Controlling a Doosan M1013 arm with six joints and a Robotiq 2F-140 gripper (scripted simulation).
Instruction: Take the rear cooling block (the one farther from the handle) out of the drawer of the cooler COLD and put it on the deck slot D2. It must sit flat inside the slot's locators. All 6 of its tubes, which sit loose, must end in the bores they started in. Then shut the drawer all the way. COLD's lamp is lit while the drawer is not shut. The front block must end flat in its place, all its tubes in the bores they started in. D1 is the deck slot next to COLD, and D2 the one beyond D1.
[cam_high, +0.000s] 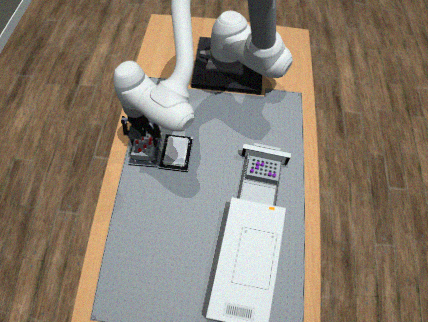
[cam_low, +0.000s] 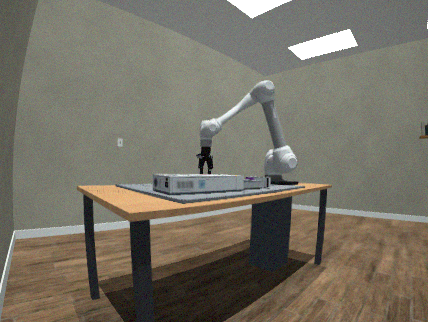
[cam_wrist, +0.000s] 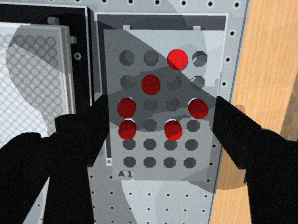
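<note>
My gripper (cam_high: 142, 141) (cam_low: 204, 169) (cam_wrist: 160, 110) is shut on the rear cooling block (cam_high: 140, 155) (cam_wrist: 160, 72), a grey block with six red tubes (cam_wrist: 151, 84) upright in its bores. It holds the block by its two long sides over deck slot D2 (cam_wrist: 160, 22) at the deck's left edge. I cannot tell whether the block touches the slot. COLD (cam_high: 250, 260) (cam_low: 197, 183) is the white box at the right. Its drawer (cam_high: 257, 192) stands pulled out, and the orange lamp (cam_high: 271, 208) is lit. The front block (cam_high: 263, 168) with purple tubes sits flat by the handle (cam_high: 266, 151).
Slot D1 beside D2 holds a pale well plate (cam_wrist: 30, 75). The grey deck mat (cam_high: 165, 240) lies on a wooden table (cam_high: 95, 240); the table edge runs close to D2. The arm's base (cam_high: 227, 75) is at the back.
</note>
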